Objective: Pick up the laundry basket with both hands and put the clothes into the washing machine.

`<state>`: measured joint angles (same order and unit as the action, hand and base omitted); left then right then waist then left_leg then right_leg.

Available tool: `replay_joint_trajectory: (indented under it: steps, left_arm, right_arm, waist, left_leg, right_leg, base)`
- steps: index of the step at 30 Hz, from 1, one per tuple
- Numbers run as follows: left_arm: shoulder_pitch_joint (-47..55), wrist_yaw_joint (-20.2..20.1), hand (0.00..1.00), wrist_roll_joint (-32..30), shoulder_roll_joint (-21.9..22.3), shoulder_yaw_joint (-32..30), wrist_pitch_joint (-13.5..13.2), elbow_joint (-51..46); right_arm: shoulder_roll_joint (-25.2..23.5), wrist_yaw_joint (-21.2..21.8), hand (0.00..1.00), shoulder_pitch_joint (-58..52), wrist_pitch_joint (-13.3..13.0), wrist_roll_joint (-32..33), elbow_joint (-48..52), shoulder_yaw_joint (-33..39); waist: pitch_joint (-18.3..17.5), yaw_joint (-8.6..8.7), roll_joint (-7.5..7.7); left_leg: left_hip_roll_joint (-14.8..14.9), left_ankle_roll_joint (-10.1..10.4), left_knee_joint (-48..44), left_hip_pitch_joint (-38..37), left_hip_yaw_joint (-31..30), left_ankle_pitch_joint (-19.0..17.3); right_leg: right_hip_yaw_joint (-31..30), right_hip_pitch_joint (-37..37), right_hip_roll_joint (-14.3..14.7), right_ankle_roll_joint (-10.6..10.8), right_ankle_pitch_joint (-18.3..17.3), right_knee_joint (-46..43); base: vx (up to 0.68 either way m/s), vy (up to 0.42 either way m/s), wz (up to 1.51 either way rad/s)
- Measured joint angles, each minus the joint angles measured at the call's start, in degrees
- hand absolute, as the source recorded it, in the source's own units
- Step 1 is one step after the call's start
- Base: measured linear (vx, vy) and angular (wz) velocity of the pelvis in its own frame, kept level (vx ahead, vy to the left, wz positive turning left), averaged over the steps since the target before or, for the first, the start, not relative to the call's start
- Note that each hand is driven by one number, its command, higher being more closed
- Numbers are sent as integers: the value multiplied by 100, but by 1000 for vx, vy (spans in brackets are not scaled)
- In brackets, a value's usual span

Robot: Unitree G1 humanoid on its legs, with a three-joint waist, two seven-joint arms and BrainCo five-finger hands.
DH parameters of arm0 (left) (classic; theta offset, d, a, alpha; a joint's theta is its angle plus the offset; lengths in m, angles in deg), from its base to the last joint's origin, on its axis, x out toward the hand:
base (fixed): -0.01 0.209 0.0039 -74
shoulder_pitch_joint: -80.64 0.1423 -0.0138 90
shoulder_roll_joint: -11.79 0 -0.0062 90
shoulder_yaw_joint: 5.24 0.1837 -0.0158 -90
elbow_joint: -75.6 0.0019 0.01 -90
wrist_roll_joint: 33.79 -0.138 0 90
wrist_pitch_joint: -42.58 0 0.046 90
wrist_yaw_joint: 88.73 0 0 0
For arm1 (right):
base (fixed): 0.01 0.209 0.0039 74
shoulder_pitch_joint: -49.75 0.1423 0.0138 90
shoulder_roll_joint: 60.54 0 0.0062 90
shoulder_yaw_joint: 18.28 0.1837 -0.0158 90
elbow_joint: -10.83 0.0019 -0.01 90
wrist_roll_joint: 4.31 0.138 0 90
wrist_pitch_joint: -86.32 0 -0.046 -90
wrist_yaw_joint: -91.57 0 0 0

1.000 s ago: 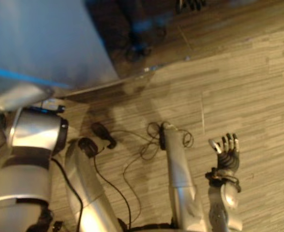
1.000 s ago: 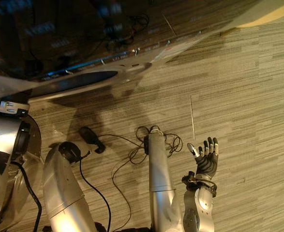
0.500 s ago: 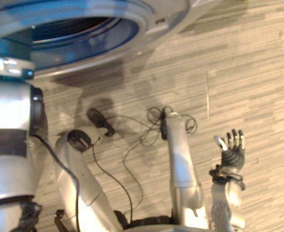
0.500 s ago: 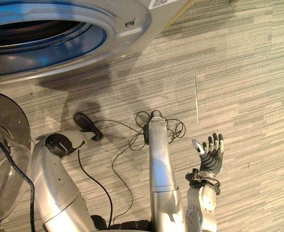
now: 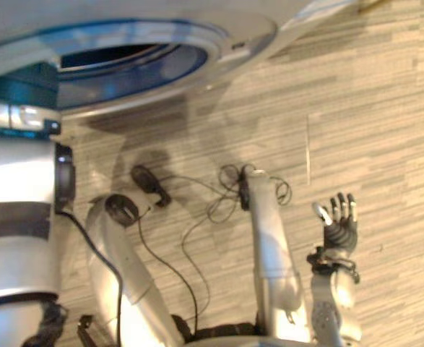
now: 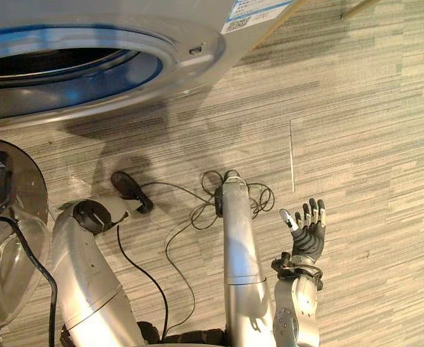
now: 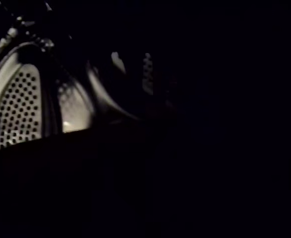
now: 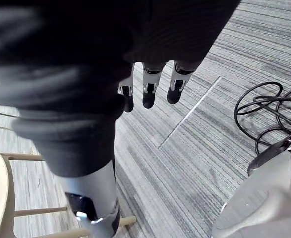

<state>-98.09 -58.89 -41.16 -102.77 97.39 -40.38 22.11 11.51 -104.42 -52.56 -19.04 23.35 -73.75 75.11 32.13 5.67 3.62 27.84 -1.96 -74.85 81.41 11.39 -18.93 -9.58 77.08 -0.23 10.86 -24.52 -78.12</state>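
Right eye view: right robot hand [image 6: 307, 237], fingers spread, empty, above striped floor [image 6: 370, 130], washing machine [image 6: 186, 32] beyond.

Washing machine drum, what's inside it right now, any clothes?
Inside the washing machine, the left wrist view shows the perforated drum wall. A dark mass covers the rest, too dim to tell what lies there.

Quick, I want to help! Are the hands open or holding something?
Left hand: open, but cannot tell if it holds anything, too dark inside the drum.
Right hand: open, holding nothing.
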Motion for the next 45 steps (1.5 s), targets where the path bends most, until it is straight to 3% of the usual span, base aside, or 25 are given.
replay_joint_trajectory:
  steps: [9,14,15,17,21,23,28,31,36,39,42,45]
  left_arm:
    - [1661,-249,0,12,230,-419,-131,-1041]
    - [3307,-234,0,64,619,-749,-281,-2560]
    - [4064,-232,0,87,835,-895,-360,-3151]
    - [4563,-238,0,119,983,-942,-369,-3423]
    - [5949,-198,0,95,1977,-1096,-468,-4200]
    - [6656,-195,0,56,2747,-993,-518,-4375]
    - [7743,-267,0,51,3529,-276,-627,-4793]
    - [8298,-497,0,70,3828,25,-752,-4806]
    - [9050,-891,0,335,3887,149,-911,-4774]
    - [9599,-1161,0,337,3915,81,-981,-4536]
    - [9818,-1339,0,450,3993,-221,-979,-3876]
    - [9901,-1476,0,493,4112,-643,-941,-2800]
  right_arm:
    - [-29,-13,0,-3,72,-13,-2,-2]
    - [-55,-59,0,-3,137,-63,52,2]
    - [-103,-68,0,-3,200,-126,56,6]
    - [-147,-71,0,-1,233,-134,57,3]
    - [-160,-190,0,0,245,-192,72,43]
    - [-161,-283,0,7,262,-322,82,28]
    - [-156,-384,0,128,325,-435,94,20]
    - [-146,-434,0,126,344,-557,58,7]
    - [-101,-511,0,-81,388,-641,-209,15]
    - [-99,-500,0,-261,559,-695,-853,73]
    - [-103,-437,0,-323,743,-702,-1446,140]
    - [-163,-325,0,-323,910,-708,-2228,376]
  waist:
    - [-9,-40,-59]
    - [-27,-139,-163]
    - [-29,-164,-180]
    - [-31,-179,-189]
    - [-78,-209,-295]
    - [-149,-360,-446]
    - [-415,-465,-673]
    - [-669,-499,-796]
    - [-1210,-509,-778]
    - [-1581,-652,-710]
    - [-1875,-663,-664]
    - [-2126,-668,-526]
  left_leg:
    - [-148,48,251,-437,-35,103]
    - [-273,80,397,-763,-61,130]
    - [-292,131,480,-926,-59,161]
    - [-293,151,529,-1036,-84,172]
    - [-388,261,707,-1351,-211,237]
    - [-408,289,804,-1629,-261,247]
    - [-547,398,1131,-2238,-361,303]
    - [-618,459,1411,-2756,-356,310]
    - [-875,573,2199,-3736,-300,394]
    - [-1012,559,2956,-4552,-148,574]
    - [-1149,593,3636,-5051,-60,858]
    - [-1372,616,4685,-5775,24,1280]
  right_leg:
    - [91,-486,-108,-31,-16,200]
    - [168,-836,-228,-162,-90,256]
    - [198,-988,-245,-216,-120,308]
    - [245,-1117,-250,-264,-149,338]
    - [409,-1501,-298,-389,-241,415]
    - [477,-1804,-300,-459,-298,461]
    - [650,-2493,-376,-575,-407,699]
    - [762,-3087,-407,-570,-417,1056]
    - [980,-4168,-607,-597,-379,1919]
    - [1129,-5008,-685,-566,-173,2784]
    - [1358,-5642,-755,-557,139,3546]
    - [1585,-6361,-800,-540,649,4522]
  base:
    - [-18,-32,9]
    - [-17,-73,15]
    - [-15,-105,11]
    - [-7,-76,9]
    - [7,-103,19]
    - [22,-95,15]
    - [10,-82,20]
    - [29,-25,13]
    - [106,23,25]
    - [177,23,19]
    - [217,-4,30]
    - [242,-41,25]
